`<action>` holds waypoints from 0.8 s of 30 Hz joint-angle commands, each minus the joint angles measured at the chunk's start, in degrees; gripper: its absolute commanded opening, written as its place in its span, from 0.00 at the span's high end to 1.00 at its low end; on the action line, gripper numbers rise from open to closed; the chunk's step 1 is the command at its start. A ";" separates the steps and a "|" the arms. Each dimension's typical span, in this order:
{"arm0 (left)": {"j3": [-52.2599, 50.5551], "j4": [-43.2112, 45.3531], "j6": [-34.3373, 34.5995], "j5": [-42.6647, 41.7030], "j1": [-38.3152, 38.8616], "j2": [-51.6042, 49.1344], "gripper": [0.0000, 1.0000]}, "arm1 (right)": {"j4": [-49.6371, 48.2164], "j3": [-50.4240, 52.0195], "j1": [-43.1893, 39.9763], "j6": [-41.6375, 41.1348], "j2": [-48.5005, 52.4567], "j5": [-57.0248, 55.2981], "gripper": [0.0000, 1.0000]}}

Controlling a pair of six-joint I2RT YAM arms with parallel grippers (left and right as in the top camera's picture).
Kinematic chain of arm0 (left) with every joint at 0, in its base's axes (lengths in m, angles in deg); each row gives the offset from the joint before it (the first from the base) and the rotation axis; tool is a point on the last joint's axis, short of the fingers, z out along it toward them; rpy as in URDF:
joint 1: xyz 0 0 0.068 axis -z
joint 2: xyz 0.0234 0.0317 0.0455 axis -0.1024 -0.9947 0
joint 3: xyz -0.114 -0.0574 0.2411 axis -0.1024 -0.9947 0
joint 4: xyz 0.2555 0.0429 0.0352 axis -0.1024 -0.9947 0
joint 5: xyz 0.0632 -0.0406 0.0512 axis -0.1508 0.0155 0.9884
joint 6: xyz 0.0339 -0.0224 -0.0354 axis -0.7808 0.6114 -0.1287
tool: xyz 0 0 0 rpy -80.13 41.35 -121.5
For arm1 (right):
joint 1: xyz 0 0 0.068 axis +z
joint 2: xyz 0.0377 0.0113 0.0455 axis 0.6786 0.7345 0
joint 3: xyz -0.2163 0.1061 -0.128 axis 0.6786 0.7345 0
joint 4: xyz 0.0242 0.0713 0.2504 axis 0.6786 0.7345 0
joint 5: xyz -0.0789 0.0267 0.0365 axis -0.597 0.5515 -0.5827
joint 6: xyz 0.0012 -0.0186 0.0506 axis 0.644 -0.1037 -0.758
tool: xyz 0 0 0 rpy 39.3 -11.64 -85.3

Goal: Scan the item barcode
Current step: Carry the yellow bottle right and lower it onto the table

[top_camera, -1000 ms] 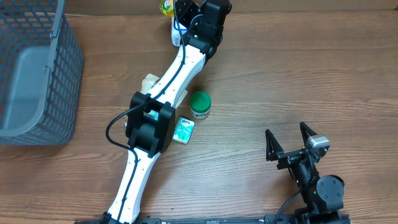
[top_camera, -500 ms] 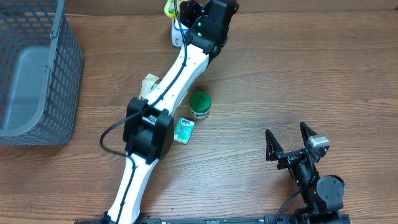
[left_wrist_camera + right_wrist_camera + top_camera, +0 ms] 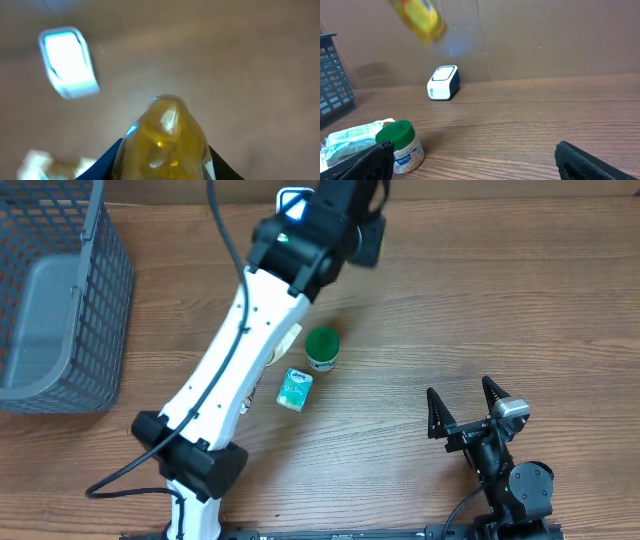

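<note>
slippage is risked: the yellow item [image 3: 167, 130] is pinched in the part-closed left claw [image 3: 165, 169], held above the tabletop [image 3: 450, 300] near the barcode scanner [image 3: 67, 62]; the code could be missed if swung past too fast. the right claw [image 3: 462, 398] is seen open, empty.

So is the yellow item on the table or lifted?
Lifted: the yellow item hangs in mid-air over the table, gripped by the left end effector.

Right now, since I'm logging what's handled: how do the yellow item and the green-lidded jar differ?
The yellow item is held aloft between the left fingers; the green-lidded jar stands upright on the table. The item is glossy yellow; the jar is white with a green lid.
</note>
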 commanded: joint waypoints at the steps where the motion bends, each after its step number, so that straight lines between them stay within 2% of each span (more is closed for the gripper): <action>1: -0.50 -2.21 5.60 -4.52 3.37 -1.79 0.93 | -0.15 0.59 -0.17 0.22 -0.68 -0.55 0.00; 6: -0.55 -6.93 11.13 -4.44 7.45 -3.65 0.94 | -0.15 0.59 -0.17 0.22 -0.68 -0.55 0.00; 8: -0.59 -7.54 11.39 -4.46 8.92 -4.57 0.94 | -0.15 0.59 -0.17 0.22 -0.68 -0.55 0.00; 13: -0.72 -8.20 18.14 -4.39 11.87 -8.41 0.95 | -0.15 0.59 -0.17 0.22 -0.68 -0.55 0.00; 24: -0.72 -6.64 21.38 0.59 13.66 -16.37 0.91 | -0.15 0.61 -0.17 0.22 -0.68 -0.55 0.00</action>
